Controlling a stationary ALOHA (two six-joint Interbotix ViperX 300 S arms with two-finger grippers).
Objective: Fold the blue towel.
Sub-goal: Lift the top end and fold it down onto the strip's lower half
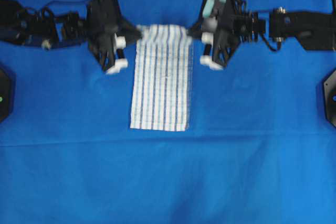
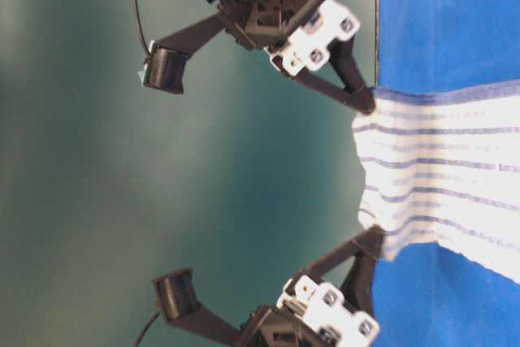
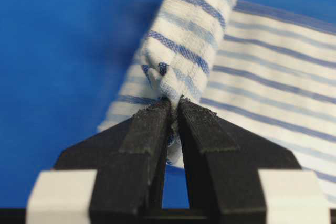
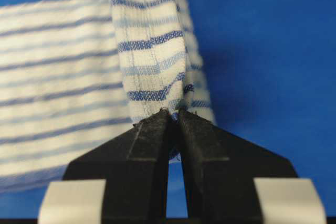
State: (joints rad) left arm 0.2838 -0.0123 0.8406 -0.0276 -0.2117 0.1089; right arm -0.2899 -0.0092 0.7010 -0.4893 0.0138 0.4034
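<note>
The bench (image 1: 63, 171) is covered edge to edge by a plain blue sheet, and on it, in the middle of the overhead view, lies the blue towel (image 1: 161, 85): a long, narrow white strip with thin blue stripes running along its length. Its near end rests flat on the sheet; its far end is raised off the surface and strung between the two arms, sagging a little in the middle as the table-level view shows

The left gripper (image 3: 173, 109) has its jaws pressed together on one far corner, the cloth bunched into a small wad right at the tips. The right gripper (image 4: 173, 113) is clamped in the same way on the opposite far corner, with a doubled edge of weave rising from between its tips

The towel looks light, thin and entirely limp, so it will drape and crease wherever it is unsupported and will not hold a shape by itself. The woven surface seems to give the pads enough bite. Corners look like the right place to hold: gripped there, the edge stays taut and can be laid squarely over the near end
</note>
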